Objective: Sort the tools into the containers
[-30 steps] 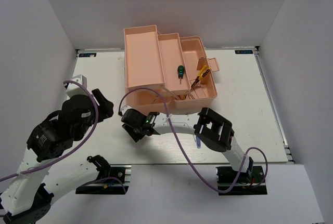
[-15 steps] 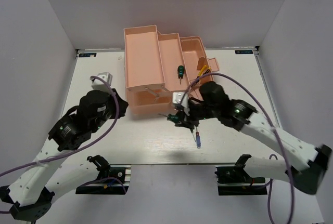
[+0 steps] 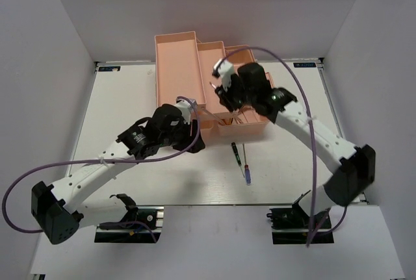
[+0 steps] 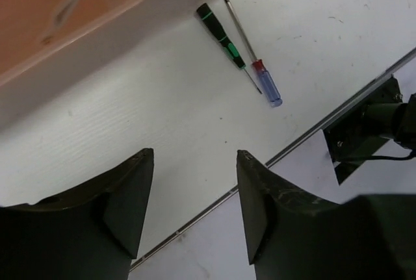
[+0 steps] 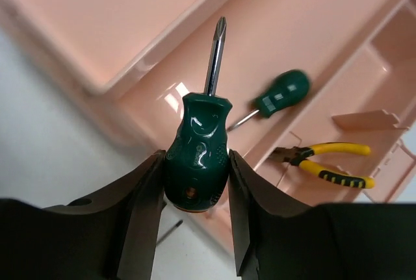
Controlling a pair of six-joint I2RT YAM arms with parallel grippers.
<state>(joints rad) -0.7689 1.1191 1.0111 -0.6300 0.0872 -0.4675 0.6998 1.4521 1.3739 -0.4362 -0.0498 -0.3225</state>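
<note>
The right tool (image 5: 195, 186) is clenched on a stubby green screwdriver (image 5: 198, 134). Its shaft points away from the wrist, over the toolbox (image 5: 130, 13) tier where its twin (image 5: 281, 93) lies; the pliers (image 5: 331, 166) sit in another compartment. The left tool (image 4: 195, 192), released, hovers nearer the dark-green screwdriver (image 4: 220, 33) and blue screwdriver (image 4: 266, 84), which lie almost parallel on the tabletop (image 4: 130, 111).

Glossy plastic, polished metal
Smooth salmon-pink plastic toolbox (image 5: 312, 26); stubby green screwdriver (image 5: 197, 153), glossy handle, bright metal shaft.
</note>
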